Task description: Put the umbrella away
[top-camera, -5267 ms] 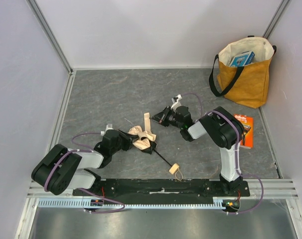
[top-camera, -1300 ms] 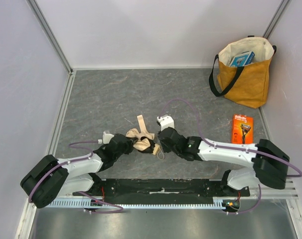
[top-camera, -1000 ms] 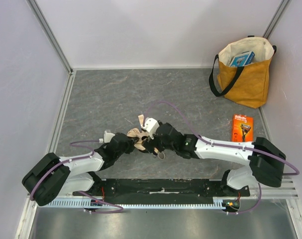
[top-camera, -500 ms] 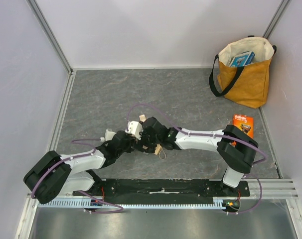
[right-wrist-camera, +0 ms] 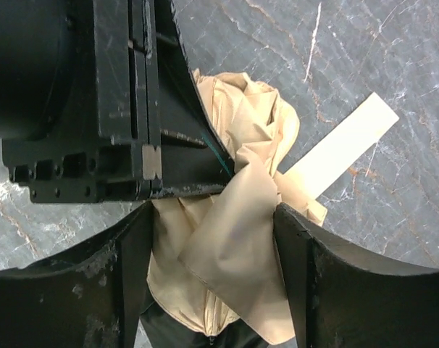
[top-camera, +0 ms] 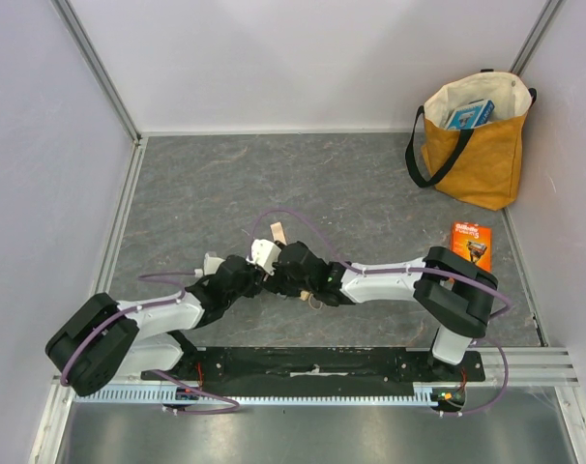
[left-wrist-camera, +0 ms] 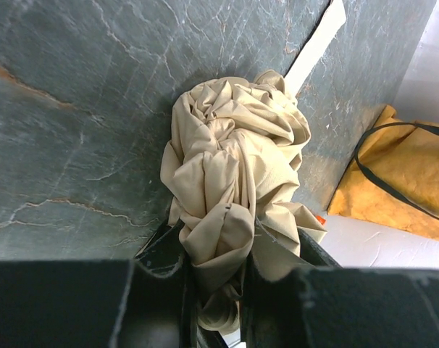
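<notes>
The umbrella (left-wrist-camera: 234, 159) lies as a crumpled bundle of beige-cream fabric on the grey floor, its flat closing strap (top-camera: 277, 232) sticking out behind. My left gripper (left-wrist-camera: 216, 268) is shut on a fold of that fabric. My right gripper (right-wrist-camera: 214, 217) faces it from the other side. Its jaws stand wide around the same bundle (right-wrist-camera: 234, 239), the cloth brushing both fingers. From above, both grippers (top-camera: 266, 278) meet over the umbrella and hide nearly all of it. Only the strap end peeks out above them and the cord loop (top-camera: 315, 301) below the right wrist.
A mustard-yellow tote bag (top-camera: 477, 145) with black straps stands open at the back right, a blue box (top-camera: 467, 114) inside. An orange razor pack (top-camera: 470, 247) lies flat in front of it, by the right arm's elbow. White walls close in three sides.
The right arm swung left across the floor onto the umbrella, and its jaws have opened around the fabric. The left gripper kept its hold and hardly moved.
</notes>
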